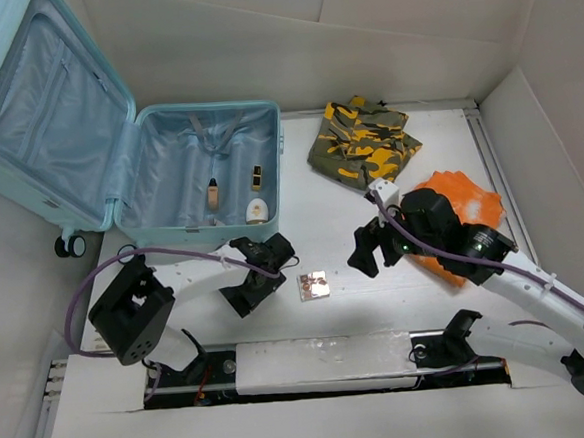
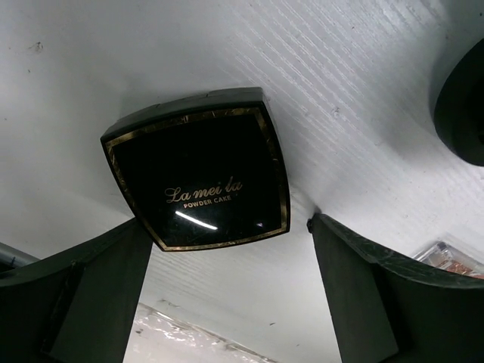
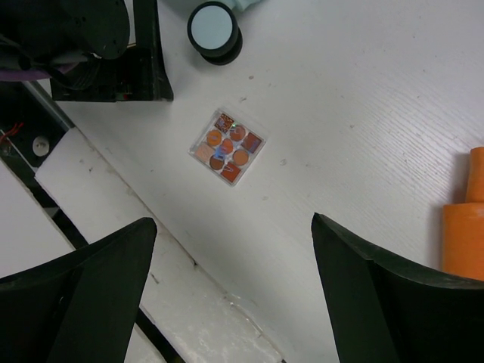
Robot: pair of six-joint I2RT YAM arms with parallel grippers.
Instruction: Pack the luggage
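My left gripper (image 1: 259, 273) hangs low over the near middle of the white table (image 1: 332, 216), its 2 fingers (image 2: 91, 287) spread wide and clamping nothing. Below them a square black powder compact (image 2: 200, 178) with a gold border lies flat on the table. Its near corners sit just by my fingertips, and I cannot tell whether the left one touches it. Just to the right lies a small clear eyeshadow palette (image 1: 313, 286) with orange and brown pans. My right gripper (image 1: 374, 245) hovers a little right of that palette and above it, jaws released and empty too.

The luggage (image 1: 173, 237), a pale aqua hard-shell suitcase, lies open at the far left of the table, its lid thrown back to the left. In its lined base lie 3 small things: a beige tube (image 1: 213, 192), a dark bottle with gold (image 1: 256, 176) and a white rounded item (image 1: 256, 211). A camouflage garment (image 1: 362, 142) lies at the far middle, and an orange cloth (image 1: 471, 201) lies under my right arm.
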